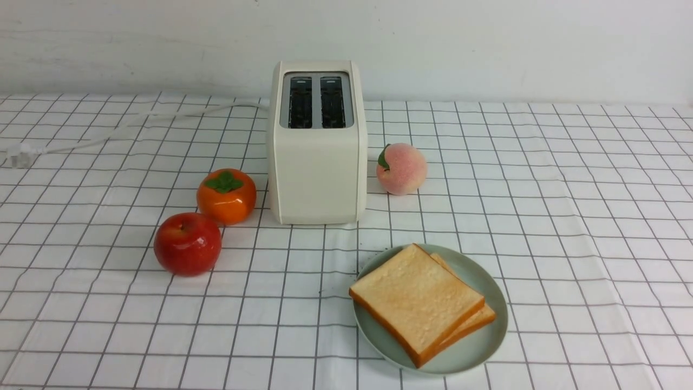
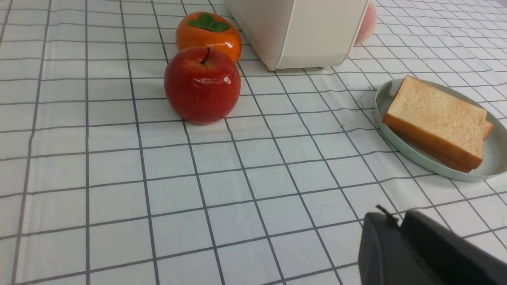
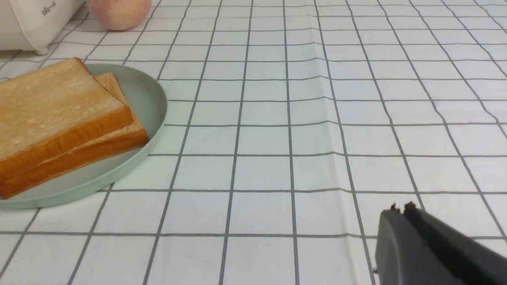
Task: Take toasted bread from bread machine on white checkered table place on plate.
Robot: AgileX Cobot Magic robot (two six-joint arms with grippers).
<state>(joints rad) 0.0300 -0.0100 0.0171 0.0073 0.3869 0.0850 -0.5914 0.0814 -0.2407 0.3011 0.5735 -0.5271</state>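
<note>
**Observer:** Where's the bread, and what are your jaws doing?

**Robot:** Both slices of the toasted bread [image 1: 419,300] lie flat on the plate [image 1: 490,336], stacked, the top one shifted left so the lower slice peeks out on the right. The plate sits near me, just right of centre on the white checkered table [image 1: 568,244]. The bread machine [image 1: 318,143] stands behind it, and its two slots look dark and empty. I'd judge the job done.

**Observer:** And the jaws?

**Robot:** My right gripper [image 3: 400,209] is clenched on nothing; its fingers meet in the wrist view, with bare cloth beyond them. My left gripper [image 2: 390,217] holds nothing either. Its fingers look almost together, but I cannot tell whether they are fully closed.

**Observer:** Why are you sitting so far back?

**Robot:** My guess: both arms are pulled clear, since neither shows in the front view at all.

**Observer:** What does each camera add?

**Robot:** Only the front view looks down into the slots. My left wrist view shows the apple [image 2: 202,85] just in front of the persimmon [image 2: 209,33], well left of the plate. My right wrist view shows the stack's crust edges up close and the peach [image 3: 119,14] beside the toaster's corner.
</note>
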